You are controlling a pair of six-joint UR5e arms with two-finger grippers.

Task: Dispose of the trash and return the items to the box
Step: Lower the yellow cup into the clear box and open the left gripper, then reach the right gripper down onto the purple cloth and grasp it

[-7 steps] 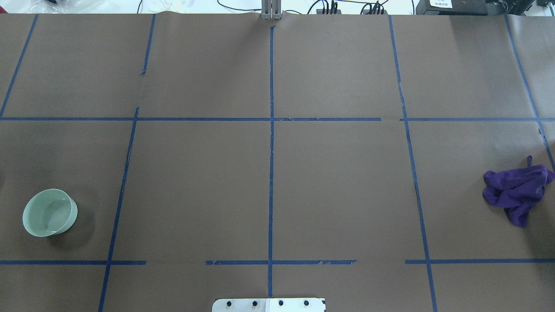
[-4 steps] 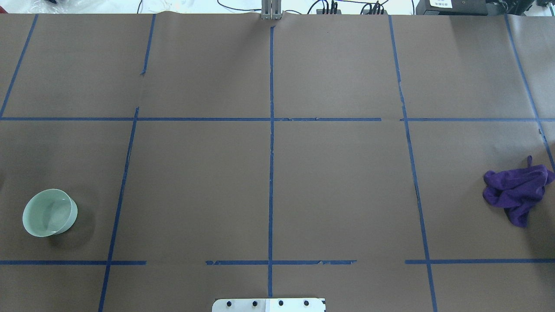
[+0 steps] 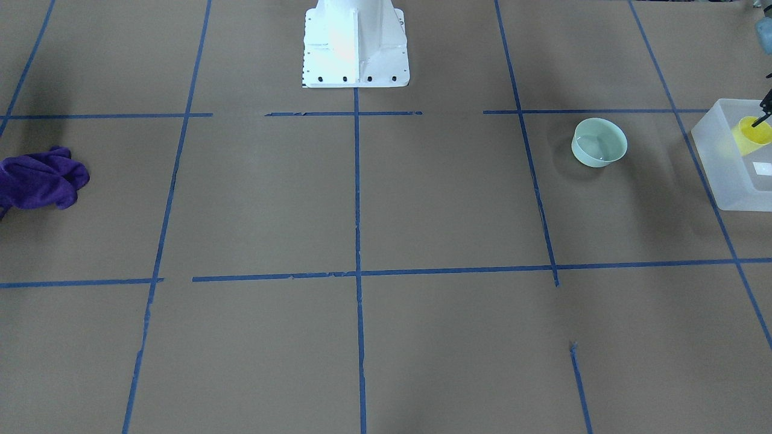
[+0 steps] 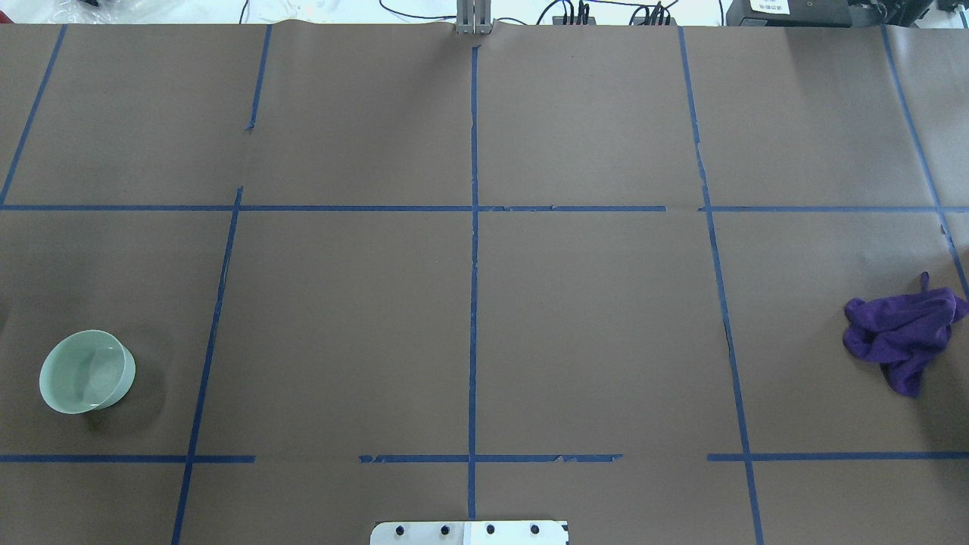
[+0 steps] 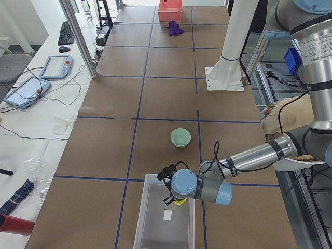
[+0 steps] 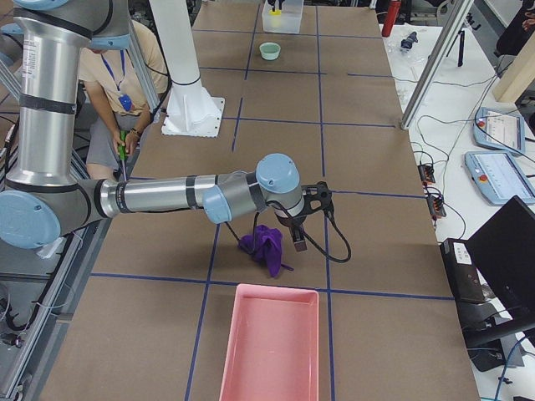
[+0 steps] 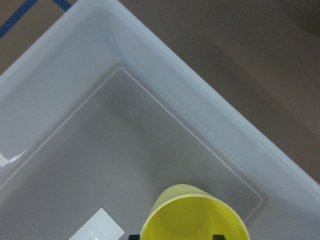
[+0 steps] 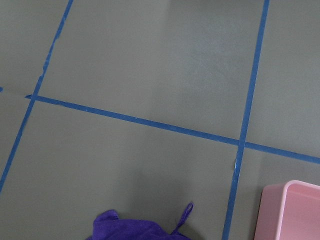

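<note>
Cup (image 3: 749, 136), yellow and tilted, shows at the far right edge of the front-facing view, inside the frosted box (image 3: 724, 175) at its corner toward the robot. The left gripper (image 3: 765, 111) is only a black sliver cut by the frame. The mint bowl (image 3: 599, 142) stands upright on the table (image 3: 422, 199), near the box but apart from it. The purple cloth (image 3: 41, 179) lies at the opposite edge — wide bare paper between them.

Overhead, the bowl is low on the left and the cloth at the right edge.

From the left end, the near arm reaches low over the box's corner, cup under its wrist.

From the right end, the right gripper (image 6: 298, 244) hangs just beside the cloth, near a pink tray (image 6: 272, 342); how its jaws stand I cannot tell.

The left wrist camera shows black fingertips (image 7: 217, 236) against either side of the cup's rim — letting go of it within the box walls, close to one wall, with a white label (image 7: 97, 227) nearby.

The right wrist camera shows cloth and tray at its lower edge.
</note>
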